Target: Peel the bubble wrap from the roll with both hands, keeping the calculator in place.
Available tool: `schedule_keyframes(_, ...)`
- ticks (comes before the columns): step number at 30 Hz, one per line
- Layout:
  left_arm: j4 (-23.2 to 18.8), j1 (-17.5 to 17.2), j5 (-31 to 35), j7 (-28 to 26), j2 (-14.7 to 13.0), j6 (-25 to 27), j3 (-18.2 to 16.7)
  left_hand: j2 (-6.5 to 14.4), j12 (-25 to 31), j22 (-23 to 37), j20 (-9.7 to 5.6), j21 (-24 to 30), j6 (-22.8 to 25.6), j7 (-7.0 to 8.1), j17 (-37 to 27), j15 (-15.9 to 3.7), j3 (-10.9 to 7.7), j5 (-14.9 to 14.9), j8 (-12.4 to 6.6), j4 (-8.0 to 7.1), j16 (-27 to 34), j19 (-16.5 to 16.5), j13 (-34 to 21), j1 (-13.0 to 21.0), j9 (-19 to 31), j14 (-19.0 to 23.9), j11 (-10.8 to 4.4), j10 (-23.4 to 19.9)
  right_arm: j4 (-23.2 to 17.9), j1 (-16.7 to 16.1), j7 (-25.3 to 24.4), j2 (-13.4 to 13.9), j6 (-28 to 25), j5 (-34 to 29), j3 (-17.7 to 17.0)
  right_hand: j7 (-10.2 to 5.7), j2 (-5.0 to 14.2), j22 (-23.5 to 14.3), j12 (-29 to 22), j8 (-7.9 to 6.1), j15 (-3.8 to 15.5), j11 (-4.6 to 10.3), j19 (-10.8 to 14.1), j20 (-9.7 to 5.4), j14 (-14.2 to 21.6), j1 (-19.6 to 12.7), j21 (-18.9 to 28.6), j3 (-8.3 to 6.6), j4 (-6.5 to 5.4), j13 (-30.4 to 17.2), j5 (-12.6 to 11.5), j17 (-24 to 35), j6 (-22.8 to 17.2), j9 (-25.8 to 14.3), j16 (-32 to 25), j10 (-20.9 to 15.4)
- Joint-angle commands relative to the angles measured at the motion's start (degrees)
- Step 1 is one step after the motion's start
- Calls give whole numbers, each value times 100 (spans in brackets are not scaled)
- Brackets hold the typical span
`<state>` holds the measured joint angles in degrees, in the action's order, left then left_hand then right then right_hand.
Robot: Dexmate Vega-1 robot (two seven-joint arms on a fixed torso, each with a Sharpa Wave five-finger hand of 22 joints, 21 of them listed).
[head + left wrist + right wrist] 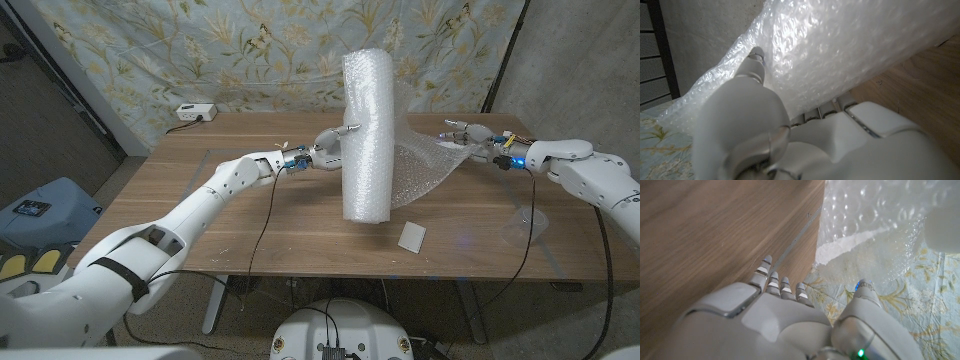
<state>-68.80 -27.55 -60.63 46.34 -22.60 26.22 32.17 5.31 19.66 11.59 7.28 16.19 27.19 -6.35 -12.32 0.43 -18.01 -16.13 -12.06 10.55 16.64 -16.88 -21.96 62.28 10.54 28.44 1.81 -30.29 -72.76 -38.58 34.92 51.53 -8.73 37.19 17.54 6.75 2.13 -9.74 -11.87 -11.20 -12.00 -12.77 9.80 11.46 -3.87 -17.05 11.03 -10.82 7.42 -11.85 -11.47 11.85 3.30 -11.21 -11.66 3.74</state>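
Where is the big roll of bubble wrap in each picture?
Head view: the bubble wrap roll stands upright mid-table, between the left hand and right hand.
Left wrist view: roll is right against the left hand.
Right wrist view: its loose sheet shows beyond the right hand.
Shared landmark: the wooden table.

Both arms are cased in smooth white rounded shells, with a black band round the left arm near its shoulder and a thin black cable running to each wrist. The left hand (328, 148) and right hand (468, 135) have silver-grey segmented fingers. Small blue and green lights glow at the wrists.
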Motion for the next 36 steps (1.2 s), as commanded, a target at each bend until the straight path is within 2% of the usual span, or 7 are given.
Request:
schedule_keyframes(1, -34, 214, 55, 105, 17, -72, 23, 105, -18, 23, 24, 48, -30, 5, -16, 23, -175, -23, 16, -174, -9, -24, -12, 75, 22, 18, -167, -137, 859, 510, 502, -269, 365, 154, 274, 409, -30, -15, 11, -6, -38, 12, 2, 2, -44, 20, 7, 23, 13, -21, -32, 28, 41, 0, 5, 39)
schedule_keyframes(7, 72, 256, -54, 258, 139, -61, 9, 118, -36, 24, 40, 53, -51, -3, -24, 33, -178, -18, 28, -174, -9, -29, -12, 78, 23, 15, -134, -117, 1260, 702, 656, -406, 471, 166, 373, 387, -38, -15, 9, -9, -38, 12, -1, 3, -51, 25, 4, 33, 15, -22, -36, 27, 43, 0, 7, 44)
schedule_keyframes(13, 272, 387, -75, 446, 245, -56, 43, 115, -59, 25, 62, 57, -65, -18, -27, 40, -177, -12, 37, -172, -18, -28, -14, 76, 24, 3, -129, -88, 1826, 1008, 934, -630, 590, 140, 525, 361, -43, -15, 9, -12, -38, 13, 0, 4, -56, 27, 4, 39, 16, -21, -38, 26, 38, 0, 7, 46)
schedule_keyframes(20, 475, 492, -51, 527, 318, -74, 74, 126, -76, 26, 82, 61, -105, -32, -28, 69, -185, -9, 54, -173, -30, -26, -16, 76, 24, -12, -115, -73, 2108, 1199, 1070, -758, 646, 108, 633, 329, -49, -15, 10, -9, -37, 13, 6, -3, -69, 28, 5, 45, 18, -21, -41, 25, 52, 0, 12, 51)
schedule_keyframes(26, 658, 501, -61, 548, 348, -77, 69, 132, -82, 27, 86, 65, -118, -22, -22, 72, -197, -7, 59, -177, -45, -25, -18, 68, 25, -11, -128, -86, 2051, 1196, 1083, -722, 630, 113, 652, 322, -52, -15, 10, -7, -37, 13, 9, -8, -72, 29, 6, 49, 18, -21, -42, 24, 59, 0, 12, 55)
schedule_keyframes(36, 966, 462, -103, 554, 357, -18, 50, 120, -73, 29, 78, 77, -66, -17, -21, 48, -200, 0, 38, -165, -36, -38, -22, 71, 27, 36, -130, -148, 1553, 950, 1034, -463, 447, 244, 557, 326, -53, -15, 11, -8, -37, 13, 17, 4, -77, 32, 8, 53, 18, -21, -44, 24, 59, 0, 13, 60)
